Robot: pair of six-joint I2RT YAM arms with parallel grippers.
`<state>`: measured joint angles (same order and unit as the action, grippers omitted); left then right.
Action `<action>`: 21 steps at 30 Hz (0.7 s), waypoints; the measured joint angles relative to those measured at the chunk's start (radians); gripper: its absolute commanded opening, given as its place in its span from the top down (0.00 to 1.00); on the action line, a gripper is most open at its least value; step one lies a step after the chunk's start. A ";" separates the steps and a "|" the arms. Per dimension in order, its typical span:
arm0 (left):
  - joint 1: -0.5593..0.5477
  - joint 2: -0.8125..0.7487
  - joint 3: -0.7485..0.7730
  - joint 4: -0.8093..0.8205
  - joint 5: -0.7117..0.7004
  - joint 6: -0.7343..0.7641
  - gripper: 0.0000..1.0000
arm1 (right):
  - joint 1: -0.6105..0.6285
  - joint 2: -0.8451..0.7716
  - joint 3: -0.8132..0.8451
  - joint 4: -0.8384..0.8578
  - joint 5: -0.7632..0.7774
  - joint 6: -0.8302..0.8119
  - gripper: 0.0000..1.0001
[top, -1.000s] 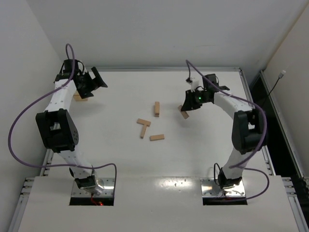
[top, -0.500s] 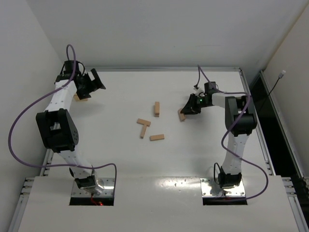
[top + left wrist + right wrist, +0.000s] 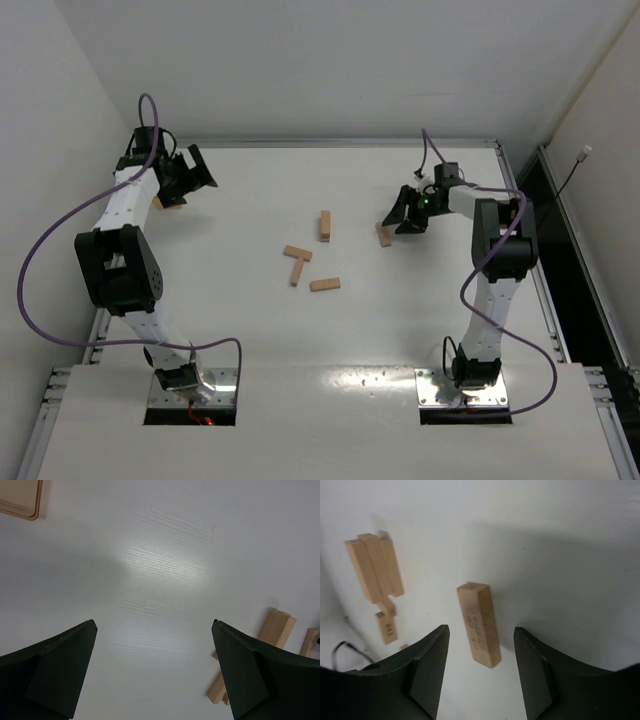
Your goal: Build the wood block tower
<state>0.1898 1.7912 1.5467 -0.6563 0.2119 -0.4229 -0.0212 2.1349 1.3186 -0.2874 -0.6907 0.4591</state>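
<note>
Top view: wood block (image 3: 384,235), light tan, toward the desk's (image 3: 260,330) right edge, long axis roughly toward the far edge; right hand (image 3: 405,213) just beside it.
Right wrist: the wood block lies flat between the right hand's spread fingers, which are apart from it (faint print on top).
Left wrist: left hand (image 3: 153,625) spread wide, grasping nothing.

Table (image 3: 230,330): a strip along the near edge is bare from left to right, and a gripper can pass there without contact.

Obstacles lie mid-table:
- a far block (image 3: 325,225), lying far-to-near;
- a T-shaped pair (image 3: 297,262), touching each other, just left and nearer;
- a near block (image 3: 324,285), lying left-to-right.

These lie near one another, with only slim lanes between them.

A right block (image 3: 384,237) lies apart, between the spread fingers of the right gripper (image 3: 480,630), with bare table on each side of it.

At the far left, the left gripper (image 3: 153,622) stands wide over bare table. A box (image 3: 19,499) lies beside it.

The far wall (image 3: 300,70) and the side walls close off three sides.
</note>
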 measured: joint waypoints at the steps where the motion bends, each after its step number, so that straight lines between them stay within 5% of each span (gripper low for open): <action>1: 0.000 0.000 0.000 0.000 0.001 0.000 0.00 | 0.010 -0.011 0.010 -0.034 0.039 -0.026 0.48; 9: 0.000 0.000 -0.021 0.003 0.001 -0.004 0.00 | 0.134 -0.106 0.119 -0.197 0.448 -0.222 0.48; 21: 0.002 0.000 -0.021 -0.001 0.001 -0.008 0.00 | 0.242 -0.123 0.122 -0.257 0.682 -0.276 0.46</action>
<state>0.1921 1.7912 1.5261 -0.6575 0.2131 -0.4309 0.2207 2.0121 1.4410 -0.5446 -0.0086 0.1829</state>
